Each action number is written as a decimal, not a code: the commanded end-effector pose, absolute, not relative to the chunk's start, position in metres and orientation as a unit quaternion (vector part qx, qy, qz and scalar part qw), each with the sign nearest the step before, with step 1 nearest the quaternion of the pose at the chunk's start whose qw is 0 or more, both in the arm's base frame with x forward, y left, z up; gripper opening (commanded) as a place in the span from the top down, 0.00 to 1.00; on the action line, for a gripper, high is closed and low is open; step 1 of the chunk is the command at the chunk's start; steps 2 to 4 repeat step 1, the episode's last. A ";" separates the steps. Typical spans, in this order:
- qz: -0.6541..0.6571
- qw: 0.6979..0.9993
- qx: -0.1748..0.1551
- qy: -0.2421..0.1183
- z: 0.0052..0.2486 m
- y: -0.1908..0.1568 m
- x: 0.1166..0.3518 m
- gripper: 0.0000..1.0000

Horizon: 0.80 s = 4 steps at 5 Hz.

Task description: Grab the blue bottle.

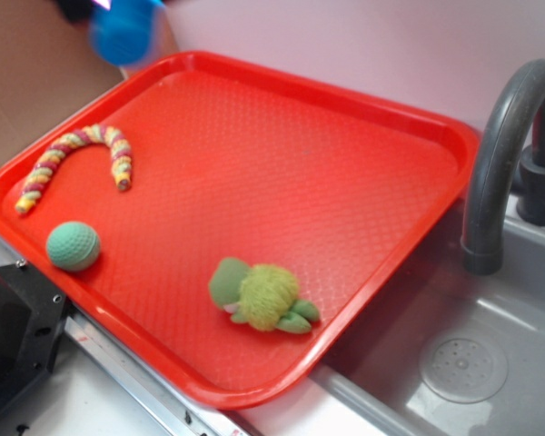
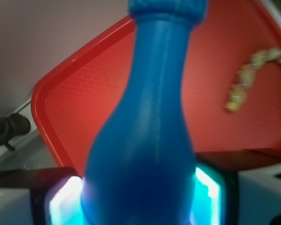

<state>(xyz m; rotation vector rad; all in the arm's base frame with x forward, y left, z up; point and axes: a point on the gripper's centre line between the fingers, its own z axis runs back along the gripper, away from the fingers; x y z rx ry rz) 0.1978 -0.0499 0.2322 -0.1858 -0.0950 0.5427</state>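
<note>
Claw [image 2: 140,206]: jaws closed against the body of the blue bottle [image 2: 145,131], one lit pad [image 2: 65,201] on each flank at the frame's bottom. The bottle fills the wrist view, body nearest the claw, neck and cap pointing away from it. It is held clear of the surface; nothing beneath it touches it.

In the exterior view the bottle [image 1: 123,32] appears as a blurred blue shape at the top-left, above the far-left corner of the red tray [image 1: 345,100]. The claw itself is mostly cut off by that frame's edge.

Below and beyond the claw lies the tray, textured. Closest to the claw on it is a braided rope toy [image 1: 77,163], curved, yellow, pink and red. Further out, near the tray's front-left rim, is a green ball [image 1: 73,245]. Furthest from the claw on the tray is a green plush toy [image 1: 262,295], near the front edge.

Past the tray's far side from the claw: a grey sink basin [image 1: 490,363] with a drain, and a dark curved faucet [image 1: 504,154].
</note>
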 end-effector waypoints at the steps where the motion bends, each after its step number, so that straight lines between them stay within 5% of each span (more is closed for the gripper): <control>1: 0.273 0.957 -0.086 -0.037 0.261 -0.050 0.186 1.00; 4: 0.273 0.957 -0.086 -0.037 0.261 -0.050 0.186 1.00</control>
